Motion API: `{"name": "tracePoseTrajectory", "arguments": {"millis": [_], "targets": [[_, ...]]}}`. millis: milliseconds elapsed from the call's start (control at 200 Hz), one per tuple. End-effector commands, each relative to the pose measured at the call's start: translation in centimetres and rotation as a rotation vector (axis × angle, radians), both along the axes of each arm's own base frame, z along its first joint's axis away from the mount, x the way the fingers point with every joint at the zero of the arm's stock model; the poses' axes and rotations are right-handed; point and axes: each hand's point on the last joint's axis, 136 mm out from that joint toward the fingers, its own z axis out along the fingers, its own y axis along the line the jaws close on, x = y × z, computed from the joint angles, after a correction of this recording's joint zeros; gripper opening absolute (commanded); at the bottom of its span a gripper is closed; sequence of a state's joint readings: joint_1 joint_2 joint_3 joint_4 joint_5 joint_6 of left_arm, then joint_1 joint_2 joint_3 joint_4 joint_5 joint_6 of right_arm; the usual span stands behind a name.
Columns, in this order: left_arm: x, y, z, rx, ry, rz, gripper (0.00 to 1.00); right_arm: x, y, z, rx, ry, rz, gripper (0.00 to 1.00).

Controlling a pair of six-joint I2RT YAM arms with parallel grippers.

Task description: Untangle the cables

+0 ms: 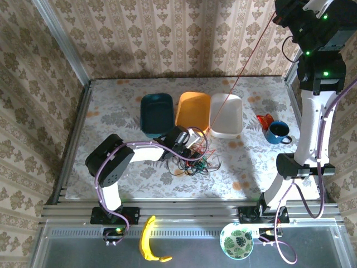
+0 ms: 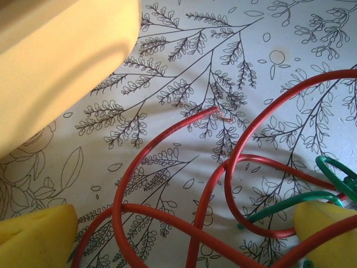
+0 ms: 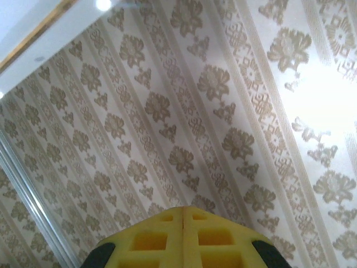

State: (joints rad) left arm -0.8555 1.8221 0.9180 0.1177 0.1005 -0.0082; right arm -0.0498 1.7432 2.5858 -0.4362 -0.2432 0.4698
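The cables (image 1: pixel 195 159) lie in a small tangle of red, black and green loops on the floral table, just in front of the orange bin. My left gripper (image 1: pixel 193 139) hangs low over the tangle's far edge and is open. In the left wrist view its yellow fingers (image 2: pixel 36 234) stand wide apart around red cable loops (image 2: pixel 167 215), with a green cable (image 2: pixel 329 195) by the right finger. One red cable (image 1: pixel 245 70) runs taut from the tangle up to my right gripper (image 1: pixel 281 17), raised high at the back right. Its pads (image 3: pixel 167 240) are pressed together.
Three bins stand in a row behind the tangle: teal (image 1: pixel 156 113), orange (image 1: pixel 192 111) and white (image 1: pixel 226 114). A blue mug (image 1: pixel 277 132) and a red object (image 1: pixel 264 120) sit at the right. A banana (image 1: pixel 148 240) and a patterned bowl (image 1: pixel 236 241) lie on the near shelf.
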Motion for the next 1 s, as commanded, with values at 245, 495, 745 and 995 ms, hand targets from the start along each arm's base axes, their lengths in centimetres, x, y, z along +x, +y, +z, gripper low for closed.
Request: {"name": "tracePoseTrajectory", "arguments": {"millis": [245,495,745,995], "targets": [[-3.4,7.8,-7.3,0.348,0.150,0.053,1.00,-12.0,-4.2,11.6,-0.058,-0.470,-0.310,0.00],[-3.5,7.7,-7.3,0.339,0.152,0.054,1.00,-15.0,-6.5,12.0,-0.082,-0.493,-0.461,0.00],[-3.1,6.7,-6.1,0.302,0.139,0.049,1.00,-11.1,-4.5,9.1,-0.092,-0.372,-0.285,0.00],[-2.5,5.0,-4.0,0.229,0.137,0.035,1.00,-5.4,-4.1,2.9,-0.096,-0.096,-0.201,0.00]]}}
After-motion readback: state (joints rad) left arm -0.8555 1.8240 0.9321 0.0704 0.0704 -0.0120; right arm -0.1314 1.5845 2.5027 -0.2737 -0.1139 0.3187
